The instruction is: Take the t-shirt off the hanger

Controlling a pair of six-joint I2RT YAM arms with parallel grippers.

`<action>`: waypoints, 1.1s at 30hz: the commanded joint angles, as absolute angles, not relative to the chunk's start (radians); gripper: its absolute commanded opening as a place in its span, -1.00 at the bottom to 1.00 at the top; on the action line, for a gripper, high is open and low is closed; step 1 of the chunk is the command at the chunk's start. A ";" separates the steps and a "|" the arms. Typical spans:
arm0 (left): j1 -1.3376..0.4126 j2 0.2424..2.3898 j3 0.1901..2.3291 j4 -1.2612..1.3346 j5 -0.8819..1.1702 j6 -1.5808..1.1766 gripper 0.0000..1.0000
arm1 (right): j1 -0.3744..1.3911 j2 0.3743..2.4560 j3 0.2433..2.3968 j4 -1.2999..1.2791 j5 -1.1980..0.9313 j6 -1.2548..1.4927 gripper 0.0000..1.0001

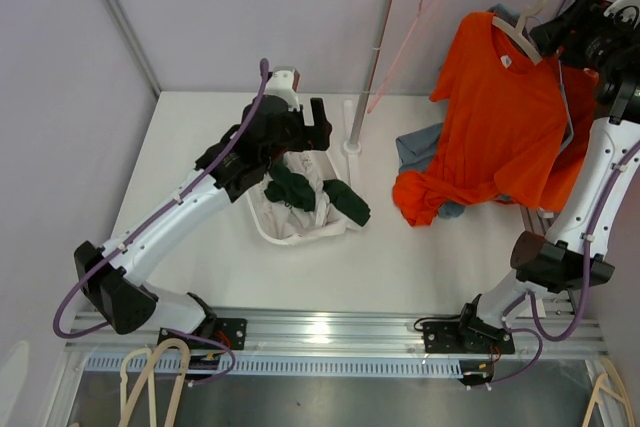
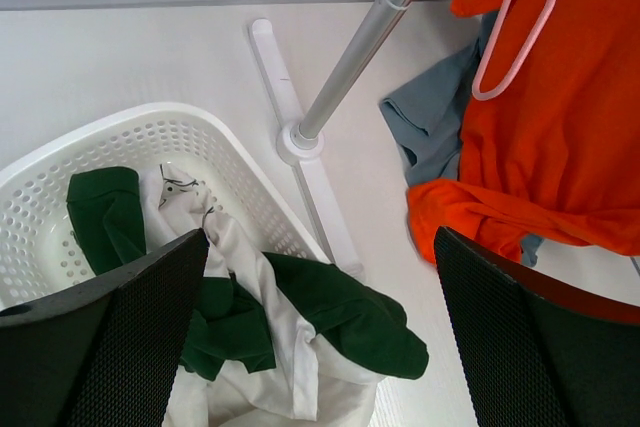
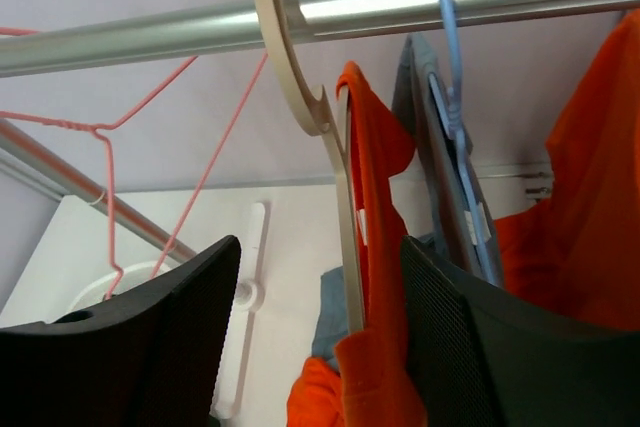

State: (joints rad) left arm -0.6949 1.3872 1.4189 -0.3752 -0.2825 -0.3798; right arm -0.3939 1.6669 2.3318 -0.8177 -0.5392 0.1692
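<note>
Orange cotton t-shirt (image 1: 505, 127) hanging on beige plastic hanger (image 3: 300, 57) from silver metal rail (image 3: 450, 2), right gripper (image 3: 320, 247) spread open around hanger arm, left gripper (image 2: 322, 237) open over white perforated basket (image 2: 130, 122)

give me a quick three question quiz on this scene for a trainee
1. True or false: the orange t-shirt hangs on the beige hanger.
2. What lies in the white basket? A) green and white clothes B) an orange shirt C) spare hangers
3. Fill in: the empty wire hanger on the rail is ____ in colour.
Key: 1 true; 2 A; 3 pink
</note>
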 commanded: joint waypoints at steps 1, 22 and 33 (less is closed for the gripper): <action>-0.703 1.381 1.410 -0.334 -0.276 -0.356 0.99 | -0.397 1.689 2.398 -0.792 -0.655 0.190 0.37; -0.703 1.397 1.388 -0.291 -0.276 -0.334 0.99 | -0.287 1.808 2.408 -0.581 -0.474 0.163 0.00; -0.703 1.405 1.385 -0.275 -0.278 -0.314 0.99 | -0.242 1.847 2.408 -0.531 -0.356 0.133 -0.81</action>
